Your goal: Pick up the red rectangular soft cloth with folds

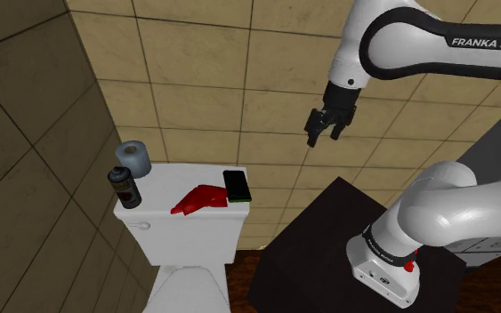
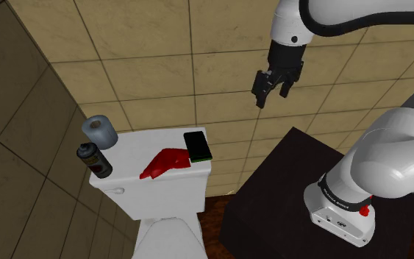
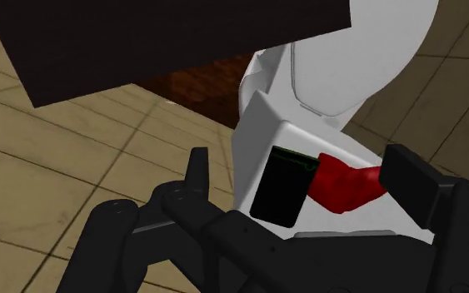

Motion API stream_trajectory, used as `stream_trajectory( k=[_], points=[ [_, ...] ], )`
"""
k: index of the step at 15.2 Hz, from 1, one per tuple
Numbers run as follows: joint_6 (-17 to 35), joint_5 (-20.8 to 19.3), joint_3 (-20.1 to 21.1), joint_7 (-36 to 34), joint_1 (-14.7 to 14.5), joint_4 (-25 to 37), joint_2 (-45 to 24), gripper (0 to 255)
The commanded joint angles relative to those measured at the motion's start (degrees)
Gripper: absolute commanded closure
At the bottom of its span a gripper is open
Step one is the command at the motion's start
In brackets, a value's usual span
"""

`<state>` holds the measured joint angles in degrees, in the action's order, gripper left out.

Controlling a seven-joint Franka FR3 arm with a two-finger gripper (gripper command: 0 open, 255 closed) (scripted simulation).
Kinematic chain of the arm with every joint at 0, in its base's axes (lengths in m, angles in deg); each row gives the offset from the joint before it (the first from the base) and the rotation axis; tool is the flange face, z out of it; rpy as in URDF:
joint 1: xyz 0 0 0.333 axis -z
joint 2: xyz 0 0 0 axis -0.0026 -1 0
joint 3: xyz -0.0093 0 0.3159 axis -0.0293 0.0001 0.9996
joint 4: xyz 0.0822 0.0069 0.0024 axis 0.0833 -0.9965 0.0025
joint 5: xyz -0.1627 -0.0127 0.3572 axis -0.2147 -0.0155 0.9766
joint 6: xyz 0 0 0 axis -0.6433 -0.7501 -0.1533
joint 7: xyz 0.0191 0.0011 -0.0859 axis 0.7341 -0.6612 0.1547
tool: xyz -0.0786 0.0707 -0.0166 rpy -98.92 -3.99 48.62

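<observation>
Red folded cloth [image 1: 199, 198] lay on a toilet tank [image 1: 163, 188] beside a black phone [image 1: 237, 185]. End effector [image 1: 323, 138] hung apart, open wide, empty.

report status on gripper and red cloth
Gripper high in the air, jaws open, holding nothing. Red cloth lies crumpled on toilet tank lid. Black slab right beside it.

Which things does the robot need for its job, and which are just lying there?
For the job: red cloth, gripper.
Just lying about: black slab, dark can, grey roll.
</observation>
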<state>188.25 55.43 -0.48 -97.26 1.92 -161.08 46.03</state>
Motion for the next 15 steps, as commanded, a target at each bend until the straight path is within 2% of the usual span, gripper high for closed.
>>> stream_trajectory(
  k=[1, 8, 15],
  points=[
    [4.21, 2.85, 1.91, -3.95, -0.07, -2.24, -1.26, 0],
    [20.31, 13.35, 9.49, -16.45, -1.79, -8.14, -8.39, 0],
    [39.34, 23.38, 17.25, -26.94, -3.29, -8.16, -23.16, 0]
  ],
)
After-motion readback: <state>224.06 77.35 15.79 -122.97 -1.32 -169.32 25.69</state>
